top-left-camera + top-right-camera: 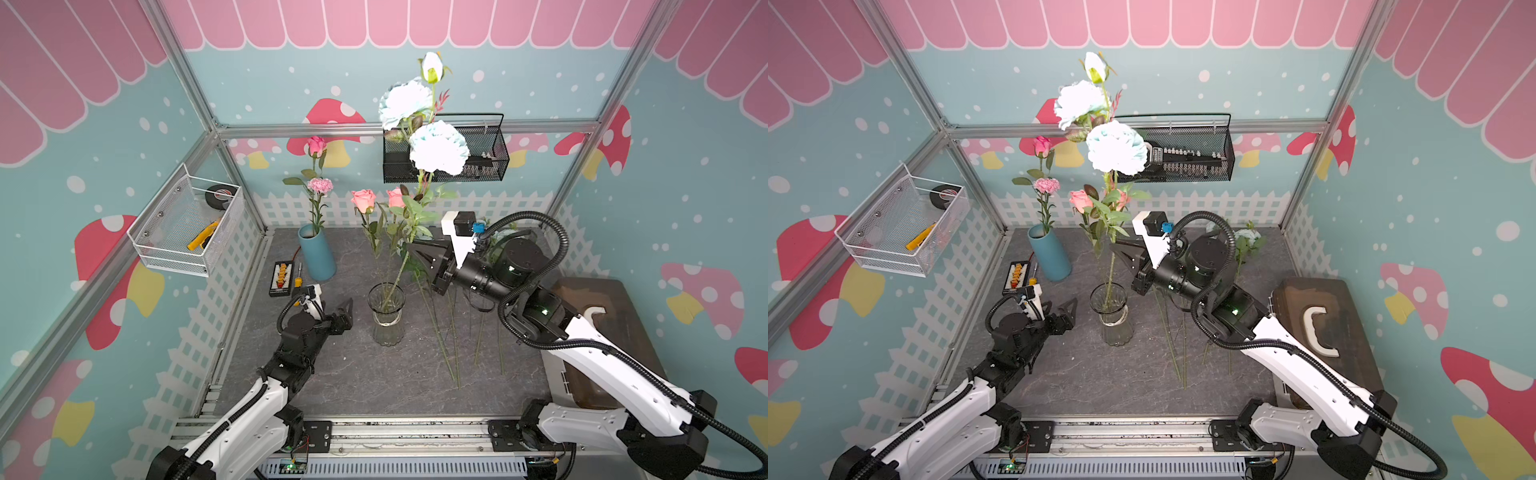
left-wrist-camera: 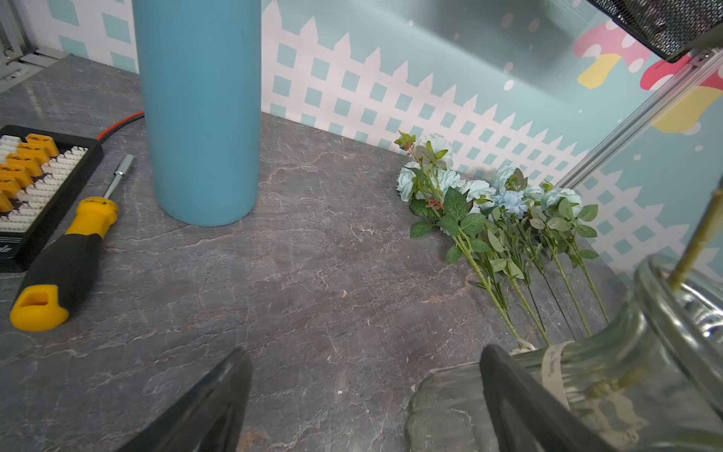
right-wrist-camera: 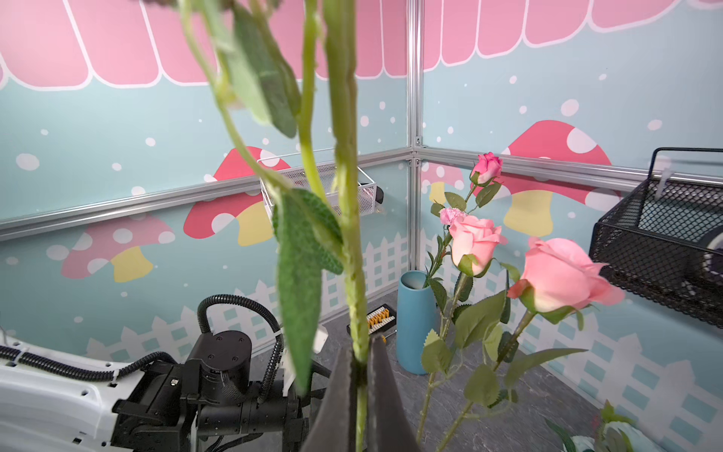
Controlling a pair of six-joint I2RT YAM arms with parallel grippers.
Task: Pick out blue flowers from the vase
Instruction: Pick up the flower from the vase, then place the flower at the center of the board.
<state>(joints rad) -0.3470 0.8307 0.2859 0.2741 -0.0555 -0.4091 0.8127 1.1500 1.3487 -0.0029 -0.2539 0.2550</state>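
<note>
Above the vase [image 1: 386, 316], your right gripper [image 3: 358, 354] clamps the stem of the blue flower [image 1: 438, 147] — likely light, whippy, top-heavy, so hold mid-stem. Near it, your left gripper [image 1: 344, 312] sits jaws apart.

We look down from high in both top views. Wrist cameras sit close behind left pincer [image 2: 364, 403] and right pincer [image 3: 360, 364].

1. The left arm [image 1: 253, 409] reaches forward and stays low, its wrist bent inward toward the middle.
2. The left gripper [image 2: 364, 375] has its jaws spread wide and holds nothing.
3. The right arm [image 1: 606, 365] is raised, its forearm angled toward the robot's left.
4. The right gripper [image 3: 362, 352] sits high, roughly level, jaws pinched tight on a blue flower stem [image 3: 350, 250].
</note>
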